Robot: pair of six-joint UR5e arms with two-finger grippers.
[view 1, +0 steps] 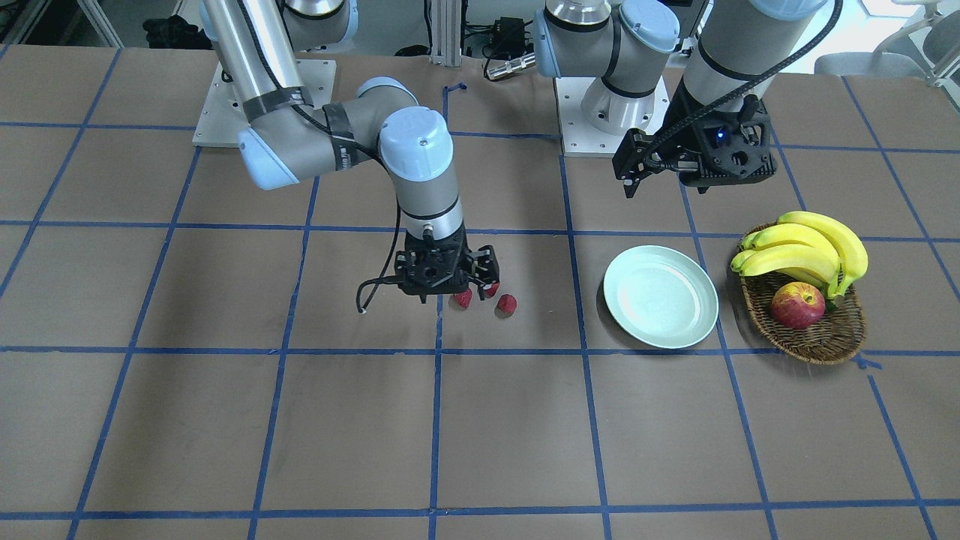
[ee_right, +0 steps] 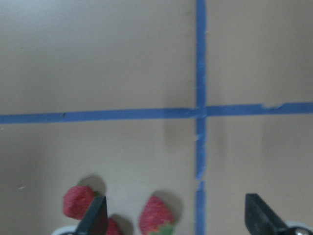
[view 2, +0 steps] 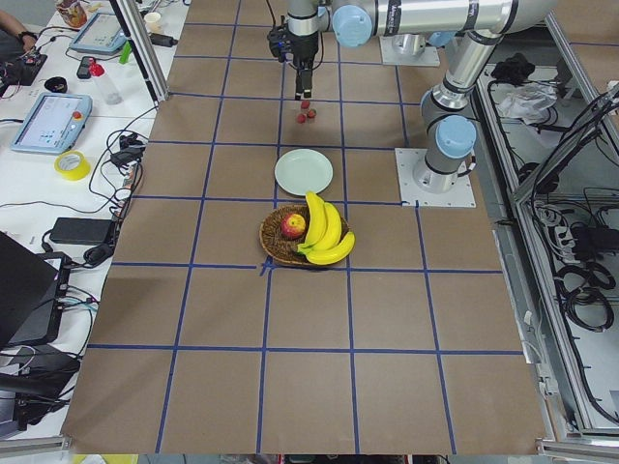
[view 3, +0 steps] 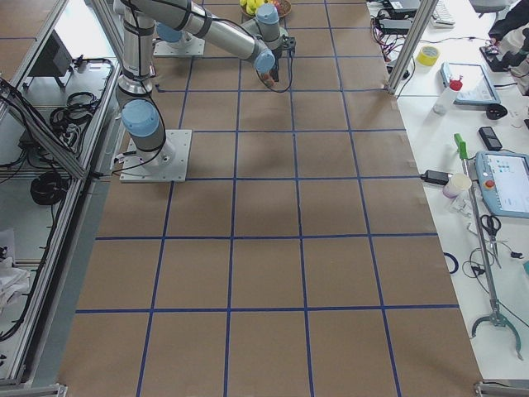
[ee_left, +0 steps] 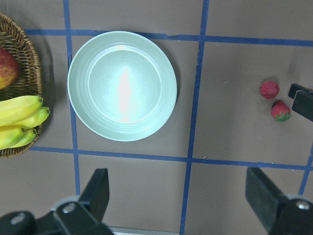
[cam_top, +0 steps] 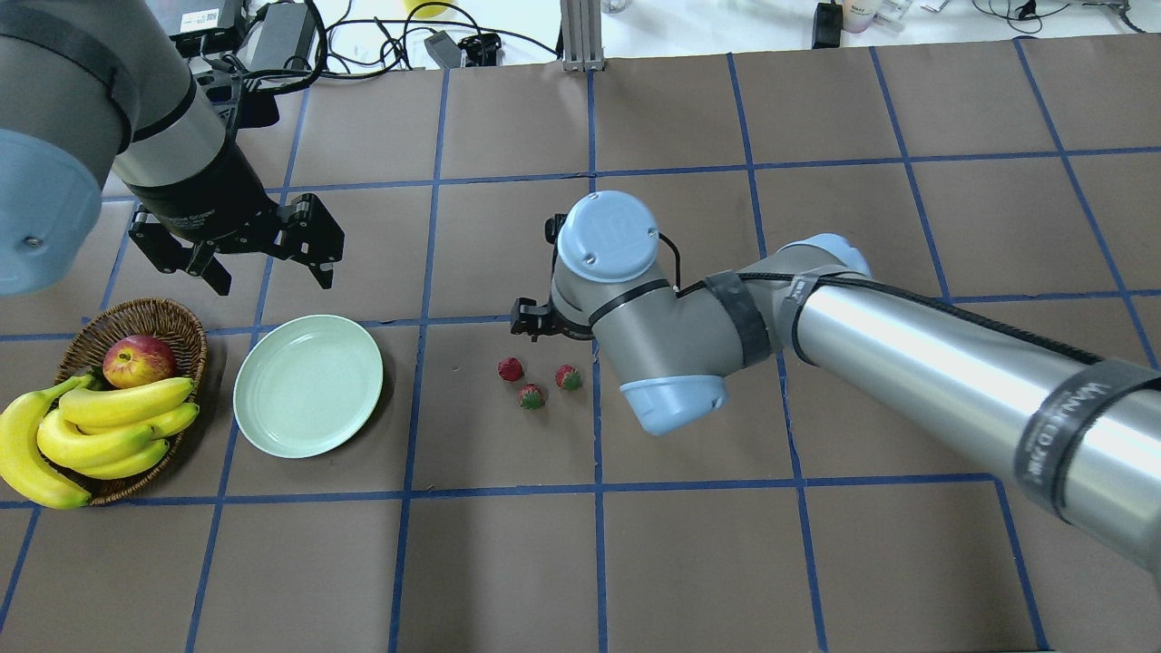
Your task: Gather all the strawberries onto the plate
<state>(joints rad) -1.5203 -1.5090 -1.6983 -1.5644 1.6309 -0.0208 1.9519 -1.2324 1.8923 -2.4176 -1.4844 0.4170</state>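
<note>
Three strawberries (cam_top: 511, 369) (cam_top: 531, 396) (cam_top: 569, 377) lie close together on the brown table near its middle. My right gripper (view 1: 450, 292) hangs low right beside them. The right wrist view shows the right gripper (ee_right: 176, 220) open, with one strawberry (ee_right: 156, 215) between the fingers and another (ee_right: 78, 201) just outside one finger. The mint-green plate (cam_top: 308, 384) sits empty, about one grid square from the berries. My left gripper (cam_top: 268, 263) hovers open high near the plate (ee_left: 122, 85), holding nothing.
A wicker basket (cam_top: 136, 317) with bananas (cam_top: 91, 435) and an apple (cam_top: 138, 360) stands beside the plate on the side away from the berries. Blue tape lines grid the table. Cables and devices lie along the far edge.
</note>
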